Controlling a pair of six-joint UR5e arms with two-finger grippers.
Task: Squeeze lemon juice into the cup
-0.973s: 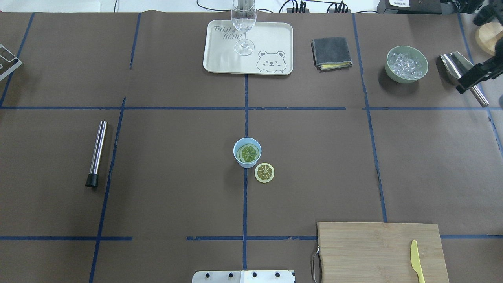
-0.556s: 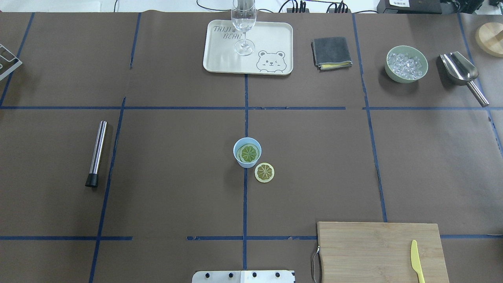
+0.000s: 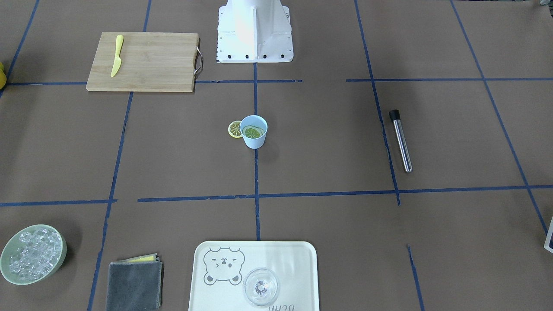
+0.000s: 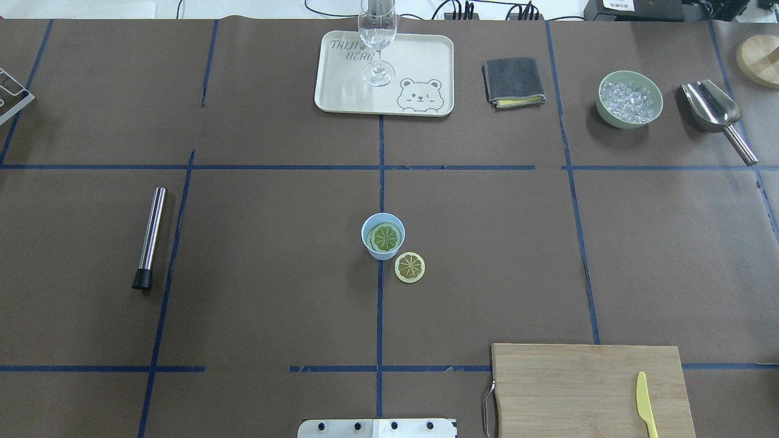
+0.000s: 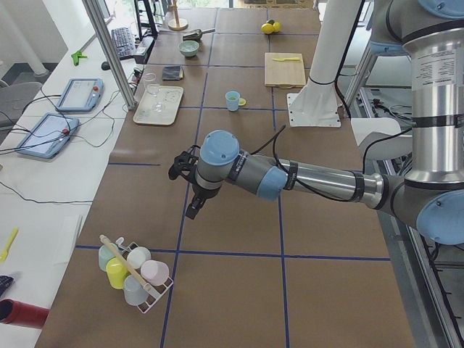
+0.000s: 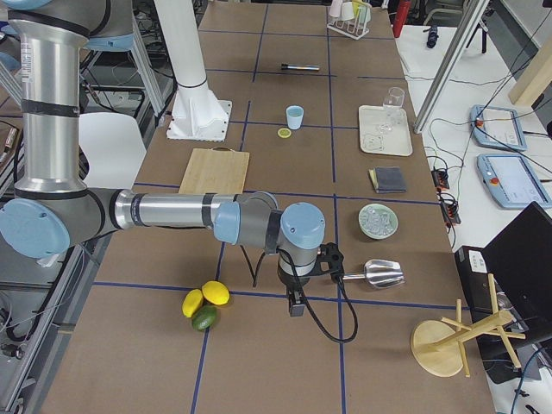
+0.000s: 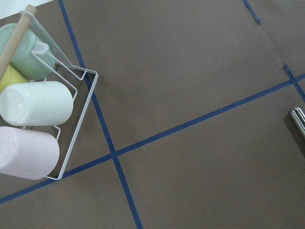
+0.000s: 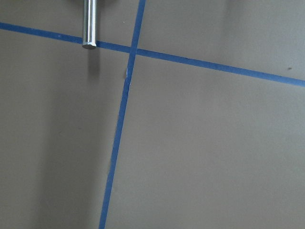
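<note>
The light-blue cup (image 4: 369, 244) stands at the table's middle with a lemon slice (image 4: 386, 236) lying in it. A second lemon slice (image 4: 409, 267) lies flat on the table, touching the cup's near right side. Both also show in the front view, cup (image 3: 254, 139) and loose slice (image 3: 234, 129). Neither gripper shows in the overhead or front view. My left gripper (image 5: 193, 210) hangs over the table's far left end, my right gripper (image 6: 295, 309) over the far right end. Both are open.
A steel muddler (image 4: 150, 237) lies left. A tray (image 4: 341, 91) with a stemmed glass (image 4: 378, 36), a folded cloth (image 4: 513, 81), an ice bowl (image 4: 629, 99) and a scoop (image 4: 715, 112) line the back. A cutting board (image 4: 578, 389) holds a yellow knife (image 4: 646, 404). A cup rack (image 7: 43, 100) sits below my left wrist.
My right arm's gripper, seen over the scoop at the overhead view's right edge a second ago, has left that view. The cup and slices have not moved.
</note>
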